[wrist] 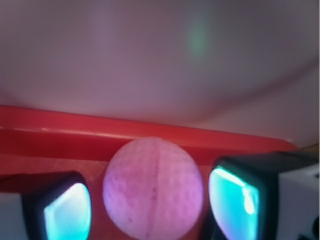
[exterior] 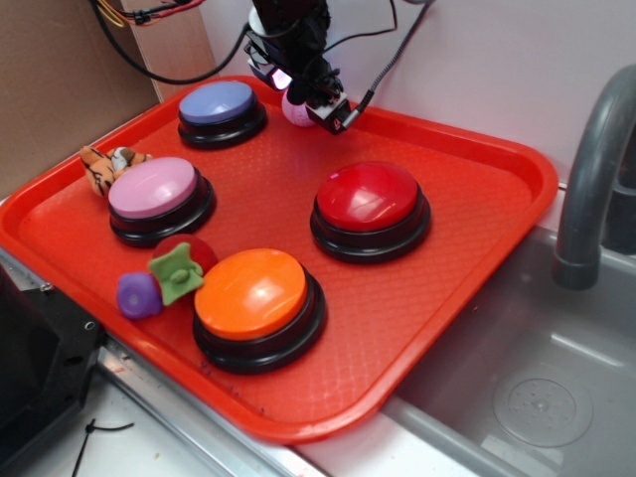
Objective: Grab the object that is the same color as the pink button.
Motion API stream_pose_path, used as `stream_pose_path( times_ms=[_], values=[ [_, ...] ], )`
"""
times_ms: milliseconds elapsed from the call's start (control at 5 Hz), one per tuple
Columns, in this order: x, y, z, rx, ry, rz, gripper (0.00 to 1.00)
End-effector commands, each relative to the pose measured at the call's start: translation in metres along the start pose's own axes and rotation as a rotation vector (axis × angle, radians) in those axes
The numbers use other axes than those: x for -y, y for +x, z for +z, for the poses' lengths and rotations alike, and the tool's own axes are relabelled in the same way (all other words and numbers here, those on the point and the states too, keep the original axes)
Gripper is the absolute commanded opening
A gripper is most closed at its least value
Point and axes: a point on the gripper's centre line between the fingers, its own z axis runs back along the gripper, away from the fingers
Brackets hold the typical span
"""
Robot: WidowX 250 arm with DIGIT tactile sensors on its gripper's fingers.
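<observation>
The gripper (exterior: 303, 104) is lowered at the far edge of the red tray (exterior: 477, 248), just right of the lavender-blue-topped button (exterior: 221, 111); the pink ball (exterior: 295, 111) sits between its fingers, partly hidden by the black arm in the exterior view. The wrist view shows the ball (wrist: 153, 187) more clearly, dimpled and pale pink, resting on the tray floor close to the tray's far rim (wrist: 125, 130); one finger (wrist: 65, 210) stands to its left with a narrow gap, the other finger (wrist: 235, 200) stands to its right and looks very near or just touching; the jaws are spread either side of the ball, and whether they press it cannot be told.

The pink button (exterior: 157, 197) lies toward the left side of the tray, well apart from the ball; the red button (exterior: 370, 207) stands near the tray's middle right, and the orange button (exterior: 256, 303) sits nearest the front edge. A small tiger toy (exterior: 107, 165) lies at the left rim, just beside the pink button; a green toy piece (exterior: 177, 272) and a purple toy piece (exterior: 139, 295) lie together between the pink and orange buttons. To the right of the tray is a steel sink (exterior: 537, 388) with a grey faucet (exterior: 594, 169).
</observation>
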Motion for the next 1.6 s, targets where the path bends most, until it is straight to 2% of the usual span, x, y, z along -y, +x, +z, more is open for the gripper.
stream_pose_path(
  times_ms=[0, 200, 400, 600, 800, 1000, 1200, 1400],
  values=[
    [-0.009, 0.018, 0.003, 0.016, 0.014, 0.037, 0.0],
    [-0.015, 0.017, -0.005, -0.029, 0.028, 0.073, 0.0],
    [-0.016, 0.016, 0.003, -0.07, 0.13, 0.098, 0.0],
    [-0.024, 0.009, 0.027, -0.137, 0.103, 0.209, 0.0],
    [-0.023, 0.001, 0.063, -0.196, 0.024, 0.249, 0.0],
    [-0.02, -0.007, 0.095, -0.248, -0.081, 0.237, 0.0],
    [-0.018, -0.026, 0.14, -0.321, -0.218, 0.206, 0.0],
    [-0.017, -0.044, 0.169, -0.324, -0.283, 0.188, 0.0]
  ],
)
